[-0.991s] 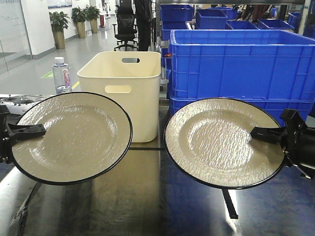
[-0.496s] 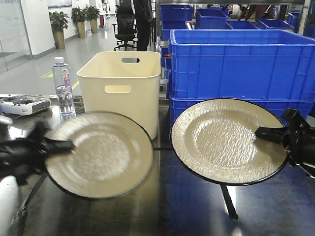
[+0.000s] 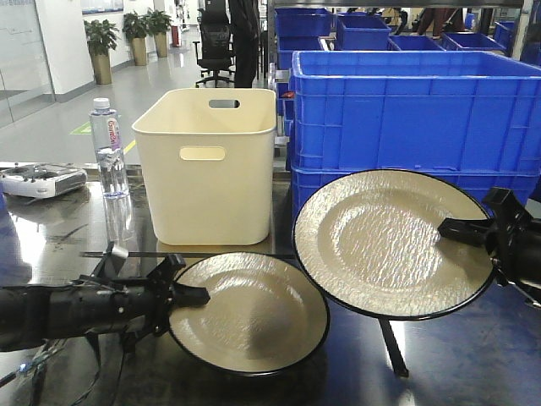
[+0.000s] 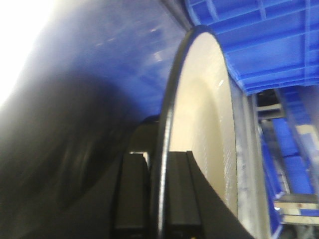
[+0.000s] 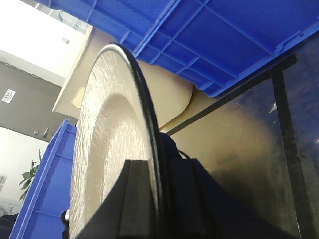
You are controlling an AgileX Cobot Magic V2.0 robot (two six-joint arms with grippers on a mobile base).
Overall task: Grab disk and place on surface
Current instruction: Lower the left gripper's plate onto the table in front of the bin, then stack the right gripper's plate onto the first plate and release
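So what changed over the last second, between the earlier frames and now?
The left gripper swung the left plate down and toward the centre, clearly tilted, low over the dark tabletop; contact is unclear. Grip kept. The right gripper held the right plate raised, barely shifted. The cream bin, water bottle and blue crates did not move.

Bin (image 3: 210, 165) blocks the rear centre of the surface (image 3: 473, 359). Right of the bin, stacked crates (image 3: 414, 110) wall off the rear. Left of the bin stand a bottle (image 3: 107, 148) and a grey device (image 3: 38, 179). In front of the bin, the low disk (image 3: 254, 317) and left tool (image 3: 199, 296) fill the passage. Front-right of the bin, the raised disk (image 3: 389, 241) overhangs bare surface.
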